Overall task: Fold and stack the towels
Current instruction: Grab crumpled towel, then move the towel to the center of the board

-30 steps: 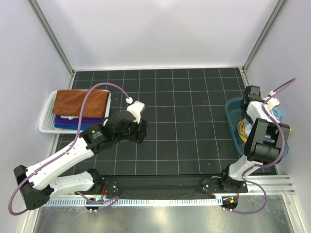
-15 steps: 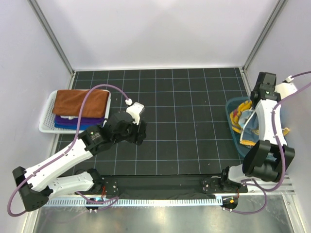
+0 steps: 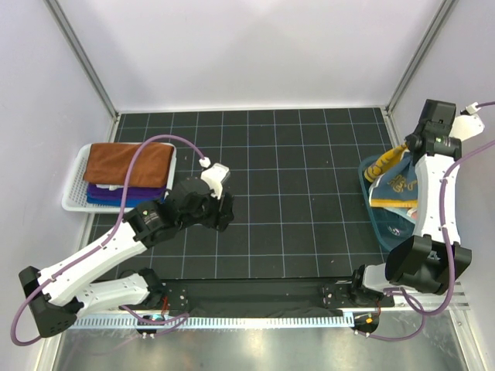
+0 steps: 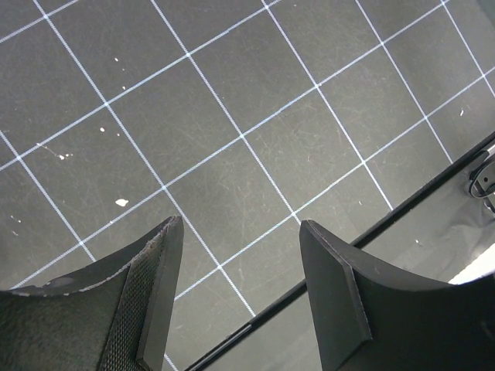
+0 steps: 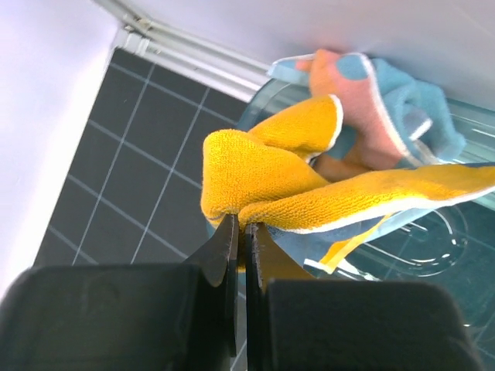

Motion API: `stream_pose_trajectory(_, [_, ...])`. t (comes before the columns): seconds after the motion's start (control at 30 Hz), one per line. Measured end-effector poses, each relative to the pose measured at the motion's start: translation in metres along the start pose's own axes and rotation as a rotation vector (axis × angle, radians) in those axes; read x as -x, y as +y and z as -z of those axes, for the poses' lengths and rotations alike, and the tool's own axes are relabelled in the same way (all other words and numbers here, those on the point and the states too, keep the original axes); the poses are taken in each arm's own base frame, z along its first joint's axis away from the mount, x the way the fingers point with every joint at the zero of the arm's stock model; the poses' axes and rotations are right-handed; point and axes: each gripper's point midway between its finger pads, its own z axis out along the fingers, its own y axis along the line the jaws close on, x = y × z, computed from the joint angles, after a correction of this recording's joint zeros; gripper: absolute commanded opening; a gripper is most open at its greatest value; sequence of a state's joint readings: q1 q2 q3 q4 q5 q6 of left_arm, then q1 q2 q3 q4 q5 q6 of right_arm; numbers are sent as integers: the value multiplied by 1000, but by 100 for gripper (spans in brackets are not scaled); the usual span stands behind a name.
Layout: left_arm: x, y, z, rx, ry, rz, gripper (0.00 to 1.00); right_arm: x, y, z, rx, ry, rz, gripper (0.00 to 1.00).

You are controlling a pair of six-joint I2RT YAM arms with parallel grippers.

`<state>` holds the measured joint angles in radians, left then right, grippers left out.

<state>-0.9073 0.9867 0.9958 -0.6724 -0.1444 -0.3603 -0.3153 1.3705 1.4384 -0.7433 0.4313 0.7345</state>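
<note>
Black gridded mat (image 3: 309,154) covers the table. The left gripper (image 4: 240,232) hovers over bare mat just toward 8 o'clock of centre, jaws spread wide with nothing between them. White slatted basket (image 3: 73,202) at 9 o'clock holds a folded stack, rust brown towel (image 3: 128,162) on top, purple towel (image 3: 116,191) beneath; teal tub (image 3: 387,224) sits at 3 o'clock. Above the tub, the right gripper (image 5: 242,228) is pinched tight on a fold of the yellow towel (image 5: 255,174), which hangs lifted over the tub's 12 o'clock end, with a light blue towel (image 5: 437,124) bunched behind it.
</note>
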Motion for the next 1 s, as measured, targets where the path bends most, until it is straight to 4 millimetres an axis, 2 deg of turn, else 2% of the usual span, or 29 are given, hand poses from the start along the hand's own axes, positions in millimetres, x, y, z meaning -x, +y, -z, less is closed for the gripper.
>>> stream_pose_trajectory(0.07, [0, 1, 0, 3, -2, 0, 66, 0, 10, 5, 32, 24, 10, 1])
stream_pose_trajectory(0.13, [1, 1, 0, 7, -4, 2, 66, 6, 29, 13, 81, 32, 18, 1])
stream_pose_trajectory(0.17, [1, 3, 0, 12, -5, 4, 66, 10, 51, 23, 136, 28, 32, 1])
stream_pose_trajectory(0.2, [2, 4, 0, 16, -6, 7, 67, 11, 58, 26, 155, 28, 36, 1])
stream_pose_trajectory(0.23, [3, 6, 0, 23, -8, 13, 67, 10, 74, 36, 198, 29, 48, 1])
stream_pose_trajectory(0.33, [13, 19, 2, 61, -26, 44, 68, -2, 135, 80, 367, 37, 92, 1])
stream_pose_trajectory(0.4, [28, 31, 7, 94, -56, 77, 69, -25, 176, 118, 494, 59, 133, 1])
stream_pose_trajectory(0.47, [47, 41, 15, 119, -103, 108, 70, -59, 208, 156, 615, 103, 181, 1])
stream_pose_trajectory(0.53, [60, 55, 21, 155, -139, 142, 70, -98, 226, 189, 710, 155, 235, 1])
stream_pose_trajectory(0.6, [73, 67, 29, 190, -178, 173, 72, -147, 231, 215, 782, 216, 305, 1])
stream_pose_trajectory(0.63, [77, 74, 33, 211, -195, 189, 72, -167, 230, 223, 802, 245, 338, 1])
stream_pose_trajectory(0.67, [79, 80, 36, 231, -209, 208, 72, -199, 226, 230, 837, 283, 377, 1])
stream_pose_trajectory(0.7, [80, 84, 38, 246, -217, 220, 72, -223, 216, 231, 841, 320, 420, 1])
stream_pose_trajectory(0.73, [81, 88, 41, 261, -227, 232, 72, -263, 198, 227, 850, 373, 477, 1])
stream_pose_trajectory(0.8, [82, 90, 43, 273, -244, 254, 72, -324, 152, 209, 803, 471, 602, 1])
stream_pose_trajectory(0.83, [81, 91, 42, 278, -246, 264, 72, -359, 120, 194, 771, 522, 665, 1])
stream_pose_trajectory(0.9, [76, 94, 36, 288, -238, 286, 71, -408, 46, 169, 671, 621, 803, 1])
stream_pose_trajectory(0.93, [72, 95, 30, 295, -229, 295, 71, -424, 10, 159, 620, 658, 861, 1])
stream_pose_trajectory(1.0, [60, 99, 14, 313, -190, 316, 71, -438, -36, 151, 563, 694, 917, 3])
